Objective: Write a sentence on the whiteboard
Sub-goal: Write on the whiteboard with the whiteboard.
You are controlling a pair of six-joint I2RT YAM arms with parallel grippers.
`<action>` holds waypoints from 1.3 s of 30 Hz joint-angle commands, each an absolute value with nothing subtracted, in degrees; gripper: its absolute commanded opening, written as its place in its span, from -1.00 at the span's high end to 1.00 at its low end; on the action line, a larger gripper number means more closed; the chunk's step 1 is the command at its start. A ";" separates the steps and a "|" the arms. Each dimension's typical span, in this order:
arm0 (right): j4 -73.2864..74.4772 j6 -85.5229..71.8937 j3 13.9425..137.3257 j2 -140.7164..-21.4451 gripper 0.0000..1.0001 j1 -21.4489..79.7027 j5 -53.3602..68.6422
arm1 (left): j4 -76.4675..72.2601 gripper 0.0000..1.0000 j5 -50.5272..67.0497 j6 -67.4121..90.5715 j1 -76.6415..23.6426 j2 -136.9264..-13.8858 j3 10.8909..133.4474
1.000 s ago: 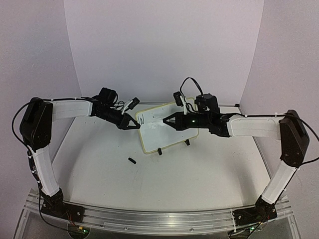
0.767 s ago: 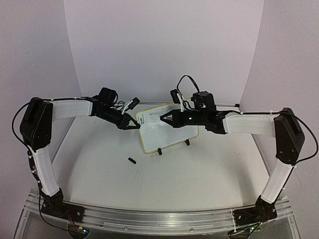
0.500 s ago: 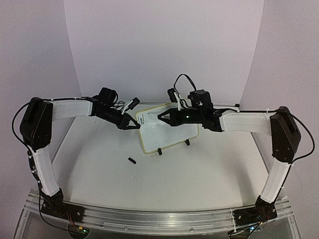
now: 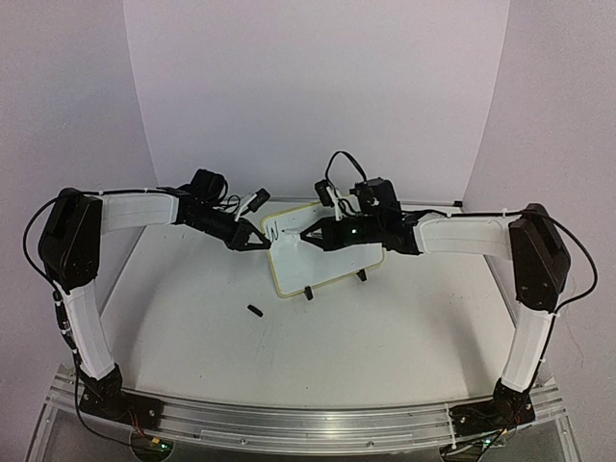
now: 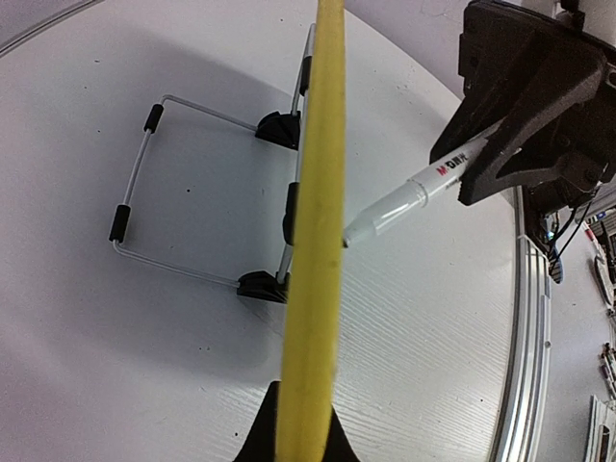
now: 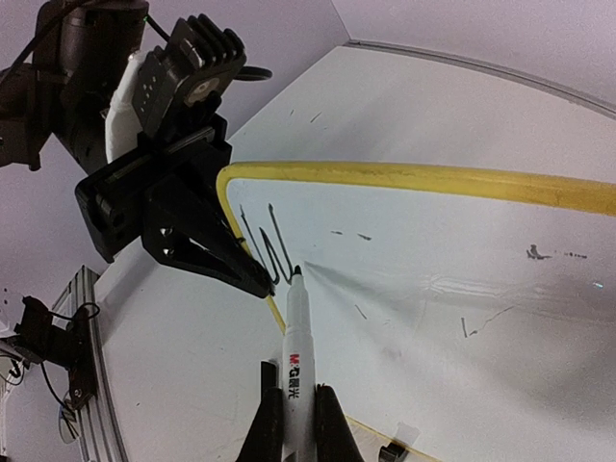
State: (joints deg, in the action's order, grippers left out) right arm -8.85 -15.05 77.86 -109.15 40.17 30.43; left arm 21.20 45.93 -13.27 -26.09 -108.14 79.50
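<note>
The whiteboard (image 4: 325, 269) stands leaning back at the middle of the counter (image 4: 385, 337), a little toward the far wall. It is a small white board with rounded corners and a pale yellow rim. It rests on two black clip feet (image 4: 308, 294), and the left wrist view shows a wire stand (image 5: 144, 183) propping it from behind. Of the sentence (image 6: 265, 245), a single black "W" stands in the upper left corner. The rest of the face is bare apart from a few faint grey smudges (image 6: 534, 252).

The left gripper (image 4: 258, 241) is closed on the board's left edge, with the yellow rim running between its fingers. The right gripper (image 4: 313, 234) is clamped on a white marker (image 6: 296, 366). The marker's black tip sits at the board's face just right of the "W", and it seems to touch.

To the right of the tip the board's face is partly behind the right gripper and arm. A small dark piece (image 4: 255, 310) lies on the counter in front of the board's left corner, well apart from both arms.

The counter is white, with an aluminium rail (image 4: 308, 419) along its near edge where the arms are bolted. A pale lilac backdrop (image 4: 318, 96) closes off the back and both sides.
</note>
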 commanded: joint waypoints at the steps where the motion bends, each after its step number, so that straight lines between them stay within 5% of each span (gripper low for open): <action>1: -8.78 -14.50 80.43 -110.25 1.00 40.35 27.72 | 28.13 1.00 45.59 -13.60 -27.46 -110.64 80.15; 39: -5.27 -11.25 79.21 -107.78 1.00 40.81 23.22 | 29.08 1.00 45.10 -14.20 -27.94 -110.98 80.68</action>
